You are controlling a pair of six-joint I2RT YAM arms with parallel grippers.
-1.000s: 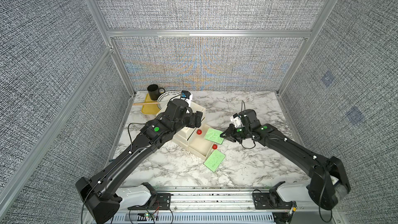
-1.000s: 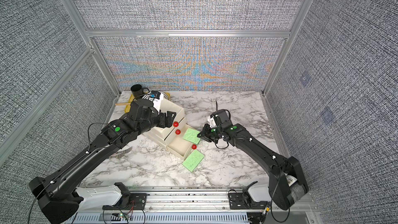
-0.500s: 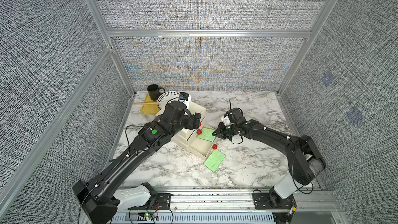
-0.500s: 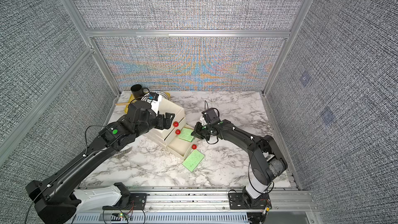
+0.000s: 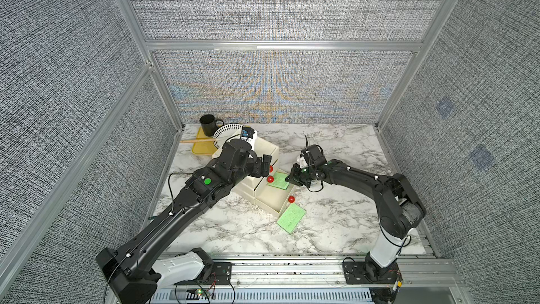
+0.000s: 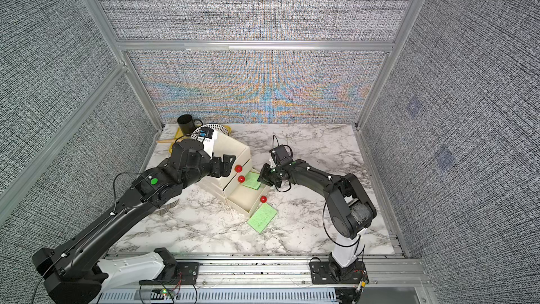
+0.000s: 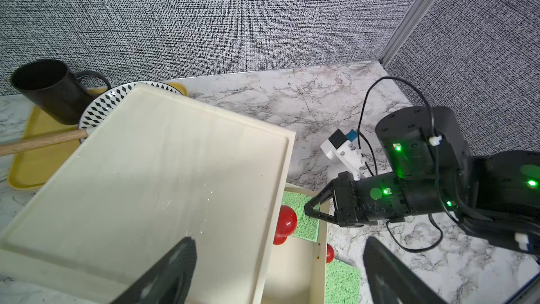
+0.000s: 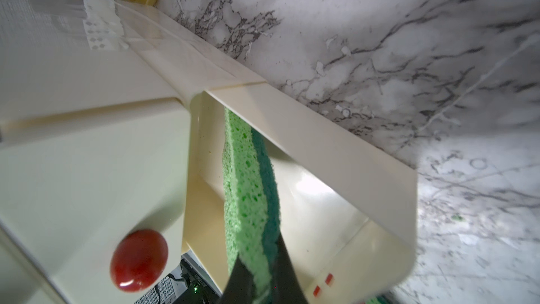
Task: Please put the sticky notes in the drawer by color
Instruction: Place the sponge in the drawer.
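Observation:
The cream drawer cabinet stands at the back left, its bottom drawer pulled out. My right gripper is shut on a green sponge and holds it over the back of that open drawer, near the middle red knob. Another green sponge lies on the table by the drawer's front. My left gripper hangs open above the cabinet's front edge, holding nothing.
Behind the cabinet a yellow tray carries a black mug, a patterned plate and a wooden stick. Mesh walls close in the marble table on three sides.
My right gripper has carried the green sponge leftward, from beside the drawer to over its inside. The left jaws have spread a little wider; that arm has barely moved.

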